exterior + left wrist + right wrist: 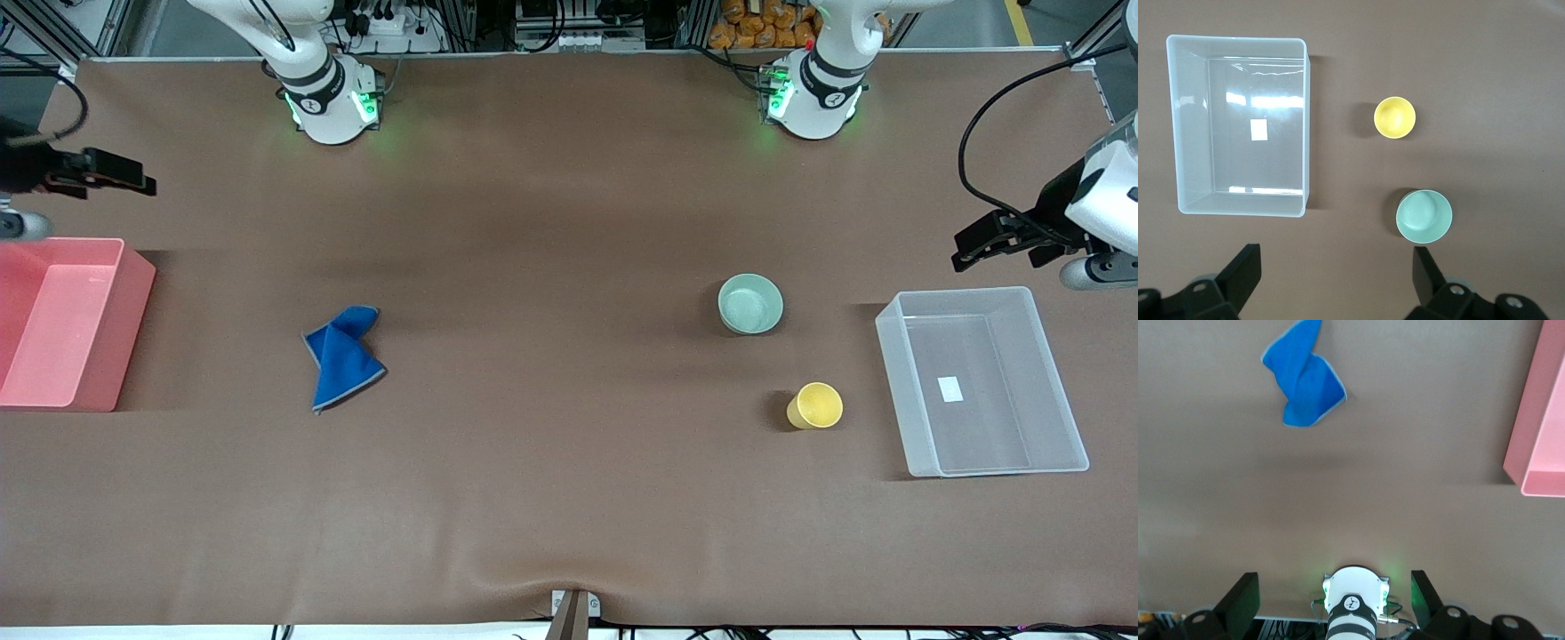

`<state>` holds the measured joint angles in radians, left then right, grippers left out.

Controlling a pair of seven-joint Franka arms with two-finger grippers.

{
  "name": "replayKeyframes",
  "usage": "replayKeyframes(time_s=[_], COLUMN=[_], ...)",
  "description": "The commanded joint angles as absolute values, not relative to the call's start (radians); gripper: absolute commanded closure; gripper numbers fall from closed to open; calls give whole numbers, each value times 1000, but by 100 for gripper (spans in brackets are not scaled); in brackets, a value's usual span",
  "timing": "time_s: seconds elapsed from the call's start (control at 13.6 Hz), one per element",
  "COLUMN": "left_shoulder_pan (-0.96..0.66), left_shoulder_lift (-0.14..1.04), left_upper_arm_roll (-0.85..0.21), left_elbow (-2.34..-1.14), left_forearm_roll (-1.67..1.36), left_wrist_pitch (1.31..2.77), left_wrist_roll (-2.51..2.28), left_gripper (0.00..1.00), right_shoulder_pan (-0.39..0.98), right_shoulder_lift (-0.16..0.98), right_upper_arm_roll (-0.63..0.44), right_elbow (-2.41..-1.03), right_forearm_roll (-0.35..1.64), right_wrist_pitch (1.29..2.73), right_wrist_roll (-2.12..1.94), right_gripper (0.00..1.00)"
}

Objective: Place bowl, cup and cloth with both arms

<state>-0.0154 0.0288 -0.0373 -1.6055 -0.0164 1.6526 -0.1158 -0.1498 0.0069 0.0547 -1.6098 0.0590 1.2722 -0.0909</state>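
Resting on matte brown table [551,498]: crumpled blue cloth [342,357], glossy bowl [750,303], seemingly plastic cup [814,405]; both claws spread.

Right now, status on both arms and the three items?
Left gripper open above clear bin; right gripper open above pink bin. Bowl, cup, cloth on table. Nothing obstructing.

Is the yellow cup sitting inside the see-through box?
No, the yellow cup stands on the brown table beside the clear box, which holds nothing but a small white label.
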Motion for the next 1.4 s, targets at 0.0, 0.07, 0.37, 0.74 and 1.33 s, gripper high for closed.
replayKeyframes(time_s=[0.0,0.07,0.37,0.74,1.33], left_shoulder_pan=[-23,-26,-32,-26,-35], left_shoulder_lift=[78,96,234,339,492], left_upper_arm_roll=[-34,-34,-34,-34,-35], left_elbow=[-1591,-1589,-1505,-1503,-1514], left_forearm_roll=[-25,-26,-26,-26,-34], left_wrist_pitch=[1660,1663,1698,1812,1971], left_wrist_roll=[-104,-100,-106,-101,-118], left_gripper=[0,0,0,0,0], right_shoulder_pan=[-150,-143,-130,-130,-143], right_shoulder_lift=[-3,-3,-5,-3,52], right_upper_arm_roll=[61,61,61,61,60], right_elbow=[-1644,-1644,-1644,-1644,-1671], right_forearm_roll=[71,72,71,72,71], right_wrist_pitch=[1267,1267,1267,1267,1315], right_wrist_roll=[-83,-59,-46,-46,-48], right_gripper=[0,0,0,0,0])
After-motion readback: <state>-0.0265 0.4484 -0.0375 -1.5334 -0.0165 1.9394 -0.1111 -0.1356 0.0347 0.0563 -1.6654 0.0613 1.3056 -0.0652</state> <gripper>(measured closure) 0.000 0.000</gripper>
